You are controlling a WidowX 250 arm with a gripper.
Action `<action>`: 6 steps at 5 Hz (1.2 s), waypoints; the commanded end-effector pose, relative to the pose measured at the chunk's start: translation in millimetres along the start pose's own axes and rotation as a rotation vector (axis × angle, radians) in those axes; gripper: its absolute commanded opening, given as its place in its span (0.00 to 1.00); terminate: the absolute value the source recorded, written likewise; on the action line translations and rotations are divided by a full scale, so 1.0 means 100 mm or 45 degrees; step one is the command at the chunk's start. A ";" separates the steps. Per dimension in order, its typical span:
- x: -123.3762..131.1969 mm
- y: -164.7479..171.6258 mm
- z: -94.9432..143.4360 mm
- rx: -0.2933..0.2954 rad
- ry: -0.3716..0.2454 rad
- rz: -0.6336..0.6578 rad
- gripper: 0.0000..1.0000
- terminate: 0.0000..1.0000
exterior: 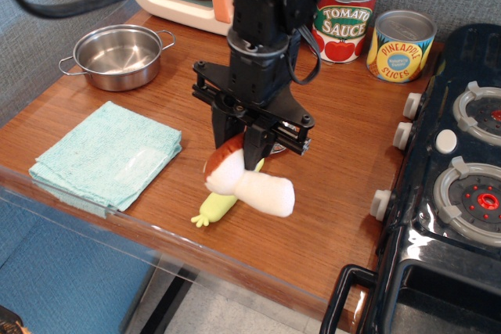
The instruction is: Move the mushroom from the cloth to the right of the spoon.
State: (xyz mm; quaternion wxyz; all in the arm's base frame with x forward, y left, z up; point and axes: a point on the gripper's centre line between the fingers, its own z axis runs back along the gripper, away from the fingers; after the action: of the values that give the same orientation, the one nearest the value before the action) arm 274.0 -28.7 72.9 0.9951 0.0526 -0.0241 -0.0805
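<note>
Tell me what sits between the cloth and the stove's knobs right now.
In this view, between the cloth and the knobs hangs the gripper, shut on the mushroom, over the spoon. Otherwise only bare wooden table.
</note>
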 end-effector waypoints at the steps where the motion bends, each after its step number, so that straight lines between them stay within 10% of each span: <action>1: 0.25 -0.09 0.04 0.007 -0.057 -0.029 1.00 0.00; 6: 0.34 0.06 0.19 -0.011 -0.121 0.077 1.00 0.00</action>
State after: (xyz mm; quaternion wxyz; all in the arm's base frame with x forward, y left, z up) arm 305.7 -31.9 71.6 0.9968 0.0462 -0.0354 -0.0544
